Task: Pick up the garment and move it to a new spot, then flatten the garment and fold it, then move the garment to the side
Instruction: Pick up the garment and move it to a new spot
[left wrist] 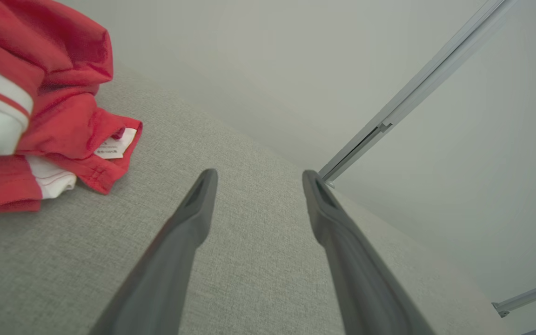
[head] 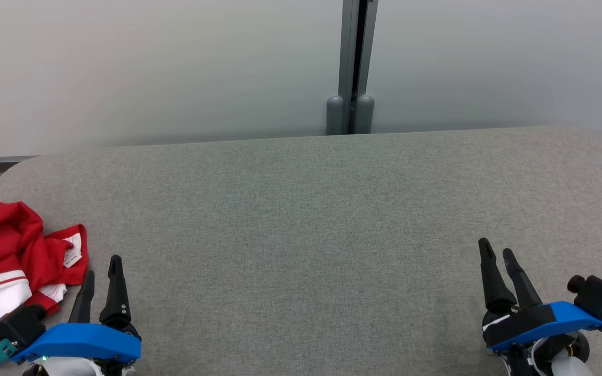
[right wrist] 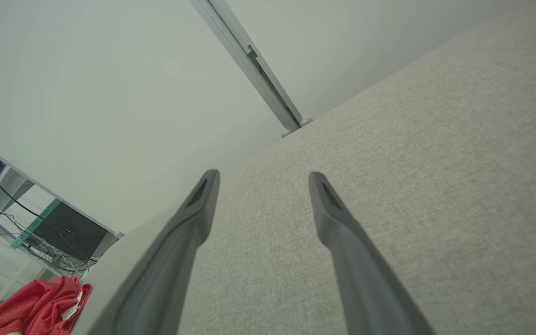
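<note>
You have the red and white garment (head: pixel 13 256) lying crumpled at the left end of the grey fabric-covered table (head: pixel 306 219), toward the table's near edge, with part of it running off the head view's left side. A white care label (head: pixel 72 256) shows on the fold that faces the table's middle. Your left gripper (head: pixel 102 266) hovers over the table's near-left corner, just beside the garment, its two dark fingers spread wide with nothing between them. In the left wrist view the same gripper (left wrist: pixel 258 179) points across bare table fabric, and the garment (left wrist: pixel 54 102) with its label (left wrist: pixel 115 145) sits off to one side of the fingers, apart from them. Your right gripper (head: pixel 495 248) hangs over the table's near-right corner, well apart from the garment, also spread wide and empty. The right wrist view shows those fingers (right wrist: pixel 203 204) above plain table fabric, with the garment (right wrist: pixel 35 307) at the table's left end. A grey vertical post (head: pixel 352 68) stands against the pale wall behind the table's far edge, and a black box (right wrist: pixel 68 230) with loose cables sits beyond the table's left end.
</note>
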You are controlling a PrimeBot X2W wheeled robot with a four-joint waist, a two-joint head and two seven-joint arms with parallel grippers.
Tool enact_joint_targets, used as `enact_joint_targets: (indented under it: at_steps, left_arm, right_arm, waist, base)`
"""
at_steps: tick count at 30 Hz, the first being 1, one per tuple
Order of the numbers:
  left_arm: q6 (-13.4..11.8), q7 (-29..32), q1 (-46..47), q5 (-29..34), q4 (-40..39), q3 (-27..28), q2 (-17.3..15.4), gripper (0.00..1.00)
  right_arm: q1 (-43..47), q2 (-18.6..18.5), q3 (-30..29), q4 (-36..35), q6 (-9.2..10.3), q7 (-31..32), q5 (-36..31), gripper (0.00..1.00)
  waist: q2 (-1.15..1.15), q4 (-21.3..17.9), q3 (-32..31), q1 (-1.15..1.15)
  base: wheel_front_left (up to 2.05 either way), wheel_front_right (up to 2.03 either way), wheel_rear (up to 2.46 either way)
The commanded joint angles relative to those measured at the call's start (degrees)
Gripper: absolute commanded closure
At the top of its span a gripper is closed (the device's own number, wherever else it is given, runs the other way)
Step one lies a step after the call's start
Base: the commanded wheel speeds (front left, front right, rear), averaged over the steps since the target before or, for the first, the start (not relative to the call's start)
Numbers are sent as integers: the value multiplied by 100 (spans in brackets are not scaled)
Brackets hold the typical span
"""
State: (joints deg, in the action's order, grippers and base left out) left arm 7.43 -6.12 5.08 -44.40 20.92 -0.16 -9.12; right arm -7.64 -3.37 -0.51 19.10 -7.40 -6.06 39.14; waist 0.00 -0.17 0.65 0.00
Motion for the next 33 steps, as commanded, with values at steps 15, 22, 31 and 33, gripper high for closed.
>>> enact_joint_targets:
  at_steps: [15, 22, 31, 33]
  left_arm:
    - [6, -273, -19, 1160, 97, 103, 3, 0]
    - [6, -374, -68, 1640, 171, 121, 26, 0]
    - [7, -486, -161, 2213, 204, -33, -44, 0]
    - [7, -521, -180, 2333, 251, -35, -33, 0]
  right_arm:
    - [72, 53, -11, -40, -12, -276, -1215, 0]
    - [159, 54, 19, 53, -12, -378, -1652, 0]
    - [148, 50, 4, 225, -12, -496, -2320, 0]
    - [141, 49, -3, 307, -13, -525, -2469, 0]
  waist:
    - [0, -23, -6, 0]
    - [0, -41, -13, 0]
    - [0, -68, -25, 0]
    - [0, -73, -33, 0]
  base:
    - [0, 0, 0]
    - [0, 0, 0]
    - [0, 0, 0]
    - [0, 0, 0]
